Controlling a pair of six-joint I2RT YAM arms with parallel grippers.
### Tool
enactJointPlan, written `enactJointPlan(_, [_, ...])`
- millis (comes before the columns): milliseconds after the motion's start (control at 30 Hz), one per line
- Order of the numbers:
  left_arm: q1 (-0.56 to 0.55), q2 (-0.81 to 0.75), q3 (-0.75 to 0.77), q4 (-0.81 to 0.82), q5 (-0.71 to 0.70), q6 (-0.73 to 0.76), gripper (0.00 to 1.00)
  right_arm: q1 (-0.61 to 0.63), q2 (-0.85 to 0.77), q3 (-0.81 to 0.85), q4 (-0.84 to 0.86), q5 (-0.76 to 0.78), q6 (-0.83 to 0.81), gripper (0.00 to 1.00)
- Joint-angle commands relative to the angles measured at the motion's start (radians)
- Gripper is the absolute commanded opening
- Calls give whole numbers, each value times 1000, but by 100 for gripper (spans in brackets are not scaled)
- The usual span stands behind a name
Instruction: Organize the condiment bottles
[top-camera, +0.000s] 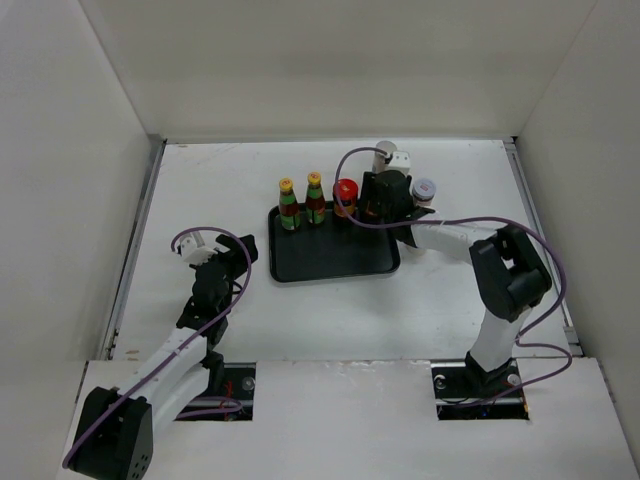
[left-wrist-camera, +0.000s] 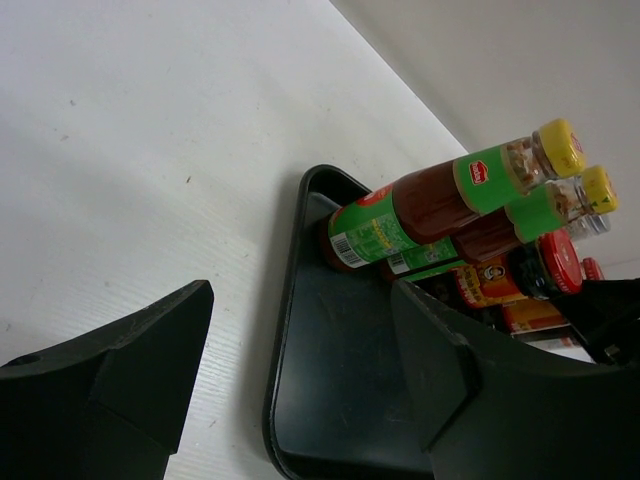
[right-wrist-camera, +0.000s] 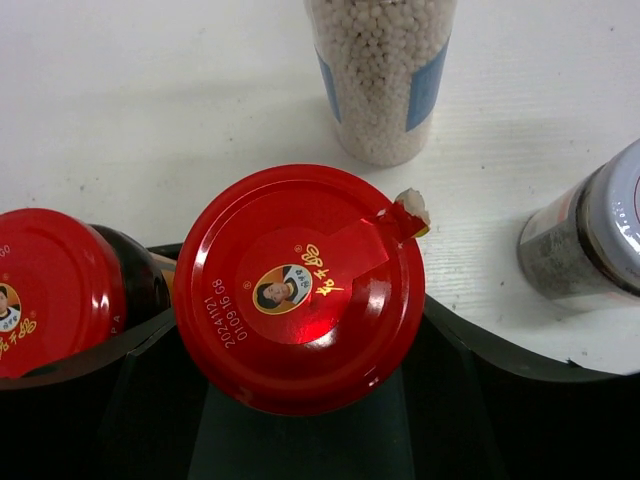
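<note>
White bench (top-camera: 200, 190) boxed in by plain white walls; black tray (top-camera: 335, 262) near its middle.

Two yellow-capped sauce bottles stood upright side by side along the tray's far edge, the left bottle (top-camera: 288, 205) and the right bottle (top-camera: 315, 198); a red-lidded jar (top-camera: 346, 193) stood just right of them, also in the tray.

Right hand (top-camera: 385, 195) at the tray's far right corner; its fingers sat tight against either side of a second red-lidded jar (right-wrist-camera: 300, 290), clamped on it; could not tell whether that jar rested on the tray or hung just above.

Two shaker jars off the tray on the bench beyond it: a pale bead-filled one (right-wrist-camera: 380, 70) and a grey-lidded one (right-wrist-camera: 590, 230), near the hand but apart from it.

Left hand (top-camera: 240, 252) low over the bench left of the tray, fingers apart, nothing between them.
</note>
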Motion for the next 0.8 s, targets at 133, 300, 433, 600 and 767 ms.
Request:
enactJointPlan(133, [-8, -22, 7, 49, -1, 14, 70, 6, -24, 20, 180, 40, 3, 84])
enactJointPlan(300, [-12, -12, 10, 51, 2, 14, 70, 9, -105, -1, 142, 35, 17, 95])
enactJointPlan(433, [-13, -5, 10, 51, 4, 14, 70, 10, -206, -26, 98, 35, 23, 95])
enactJointPlan(600, [-16, -14, 7, 52, -7, 15, 70, 15, -410, -132, 81, 41, 24, 63])
enactJointPlan(767, [-25, -22, 8, 52, -4, 17, 70, 1, -638, -288, -22, 138, 49, 33])
